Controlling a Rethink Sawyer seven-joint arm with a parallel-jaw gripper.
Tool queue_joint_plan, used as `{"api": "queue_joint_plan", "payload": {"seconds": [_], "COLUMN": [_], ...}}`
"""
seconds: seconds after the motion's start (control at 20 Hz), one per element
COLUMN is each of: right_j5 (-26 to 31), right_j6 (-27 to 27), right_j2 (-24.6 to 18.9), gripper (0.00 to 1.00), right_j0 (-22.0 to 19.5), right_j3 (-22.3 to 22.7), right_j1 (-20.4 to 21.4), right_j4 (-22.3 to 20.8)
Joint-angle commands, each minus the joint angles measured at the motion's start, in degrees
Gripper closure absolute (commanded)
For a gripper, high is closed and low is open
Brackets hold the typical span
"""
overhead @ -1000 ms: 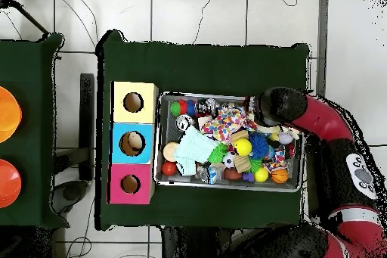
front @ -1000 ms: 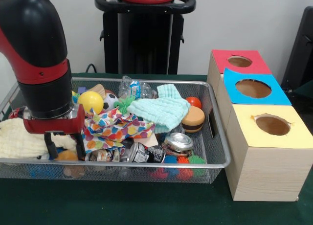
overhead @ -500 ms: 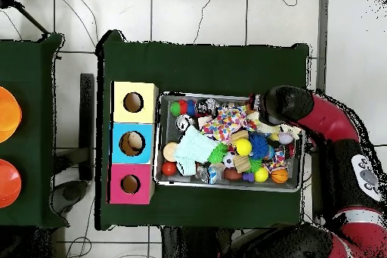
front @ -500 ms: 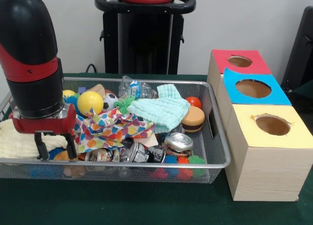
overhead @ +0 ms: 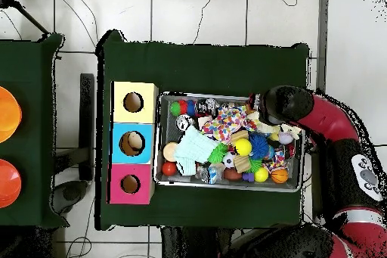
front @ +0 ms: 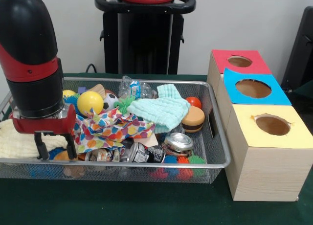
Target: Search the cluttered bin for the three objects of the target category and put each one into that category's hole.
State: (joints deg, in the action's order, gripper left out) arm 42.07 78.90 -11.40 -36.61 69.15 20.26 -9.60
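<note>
The wire mesh bin (front: 146,163) holds mixed clutter: a yellow ball (front: 90,102), a polka-dot cloth (front: 112,128), a mint green cloth (front: 161,111), a toy burger (front: 193,119), a red-orange ball (front: 194,101), a crushed can (front: 178,141) and a clear plastic bottle (front: 134,88). My gripper (front: 55,149) hangs open over the bin's left end, with nothing between its fingers. It sits beside a cream cloth (front: 17,139) and just above an orange ball (front: 63,156). In the overhead view the arm (overhead: 286,106) covers the gripper at the bin's (overhead: 227,186) right end.
To the right of the bin stand three boxes with round holes: red (front: 239,61), blue (front: 253,88) and yellow (front: 272,124). Overhead they appear as yellow (overhead: 133,102), blue (overhead: 133,143) and pink (overhead: 130,184). A small soccer ball (front: 111,99) and spiky balls (front: 195,160) also lie in the bin.
Over the last second the gripper shifted left along the bin's front, away from the polka-dot cloth. It has held still for the last half second.
</note>
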Motion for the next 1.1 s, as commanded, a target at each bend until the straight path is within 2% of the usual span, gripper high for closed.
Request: {"api": "queue_joint_plan", "payload": {"seconds": [0.05, 0.65, 1.1], "right_j5": [-0.64, -2.88, 1.32], "right_j6": [-3.38, -3.79, -5.10], "right_j2": [-5.45, -6.00, -5.92], "gripper": [0.00, 0.00, 0.00], "right_j0": [-0.32, -0.37, 0.56], "right_j3": [0.06, -0.92, -4.99], "right_j1": [-0.88, -2.69, -3.10], "right_j4": [-1.70, -2.25, -2.04]}}
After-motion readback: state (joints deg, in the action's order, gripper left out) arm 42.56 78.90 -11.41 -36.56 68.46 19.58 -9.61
